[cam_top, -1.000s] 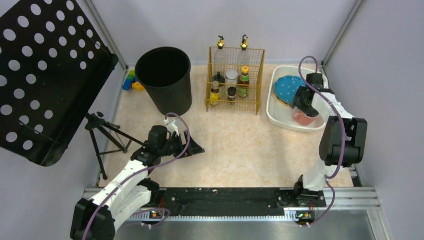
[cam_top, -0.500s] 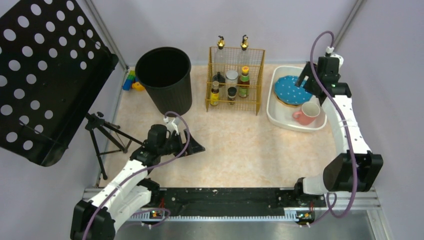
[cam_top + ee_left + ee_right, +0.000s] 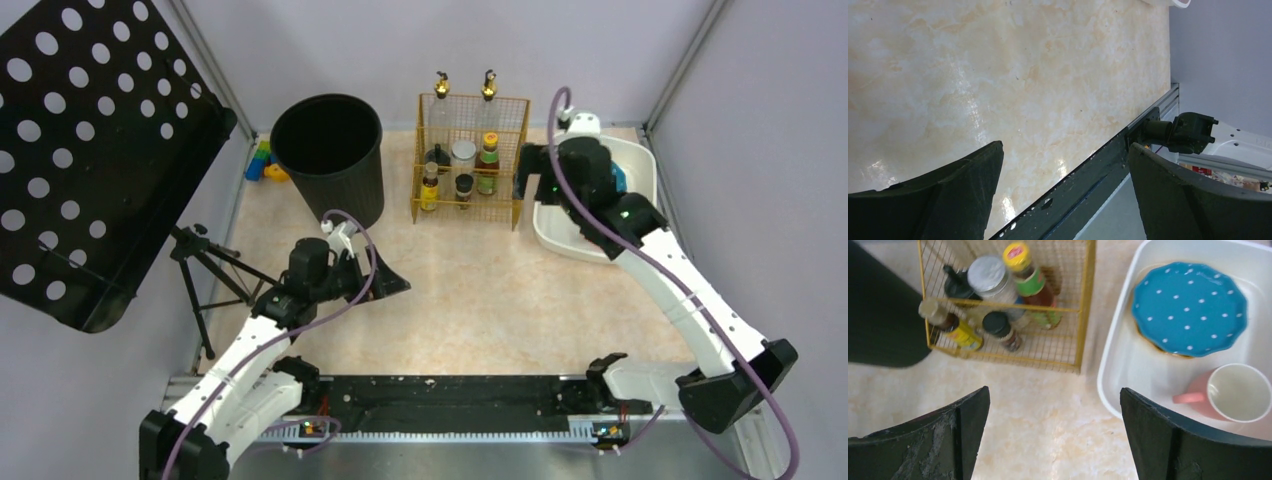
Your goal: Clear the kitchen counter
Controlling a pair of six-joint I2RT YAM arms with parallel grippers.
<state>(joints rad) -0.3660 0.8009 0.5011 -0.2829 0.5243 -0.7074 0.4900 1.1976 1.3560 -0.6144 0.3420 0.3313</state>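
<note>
The kitchen counter (image 3: 480, 300) is a pale beige marbled top framed by metal rails. My left gripper (image 3: 385, 283) is open and empty, low over the counter's left half. In the left wrist view it (image 3: 1064, 150) hangs over the counter (image 3: 998, 60) near the front rail. My right gripper (image 3: 568, 185) is open and empty, held high above the gap between the wire rack and the white tub. The right wrist view shows it (image 3: 1054, 390) above bare counter (image 3: 1048, 430).
A white tub (image 3: 1108, 365) at the back right holds a blue dotted plate (image 3: 1189, 307) and a pink mug (image 3: 1233, 392). A yellow wire rack (image 3: 470, 210) of bottles stands at the back middle. A black bin (image 3: 330, 155), toy blocks (image 3: 262, 160), a tripod (image 3: 205, 270) and a perforated black panel (image 3: 90, 150) are on the left.
My right gripper let go of the pink mug in the tub, rose, and swung left to above the rack-tub gap. My left gripper rose slightly.
</note>
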